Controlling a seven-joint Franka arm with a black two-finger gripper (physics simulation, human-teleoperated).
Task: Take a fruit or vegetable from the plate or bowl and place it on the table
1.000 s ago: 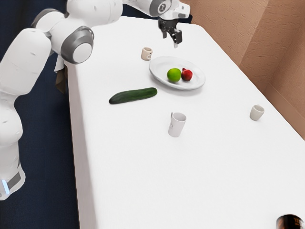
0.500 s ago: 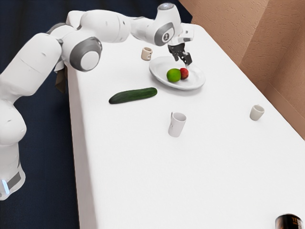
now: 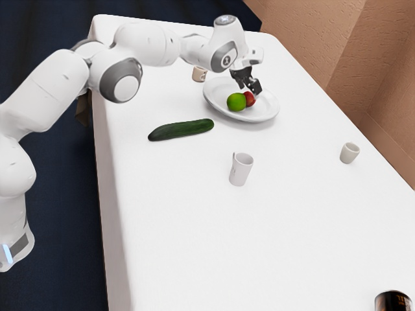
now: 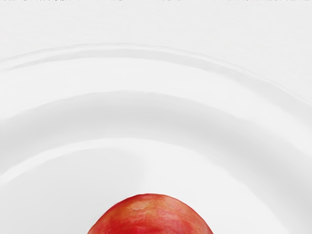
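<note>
Lower over the plate than it was a second ago, my gripper has come down close to the red fruit, which has shifted slightly toward the green fruit. Rough tan walls stand on the exterior view's right, and a dark blue floor runs along its left. Between them stretches the long table, its top smooth and plain white. My white arm reaches across from the exterior view's left. The plate is white, round and glossy, with a wide raised rim. Nearer the exterior camera, the dark green cucumber lies on its side on the table. My gripper's jaws stand spread, with nothing pinched between them. Out on the table, the white mug stands upright, as does a pale cup nearer the walls; a beige cup is partly hidden by my arm. A dark can is cut off at the exterior view's lower right corner. On the plate, the green fruit is round, bright and evenly coloured. Beside it sits the red fruit, rounded, its glossy skin mottled with orange and yellow in the wrist view.
</note>
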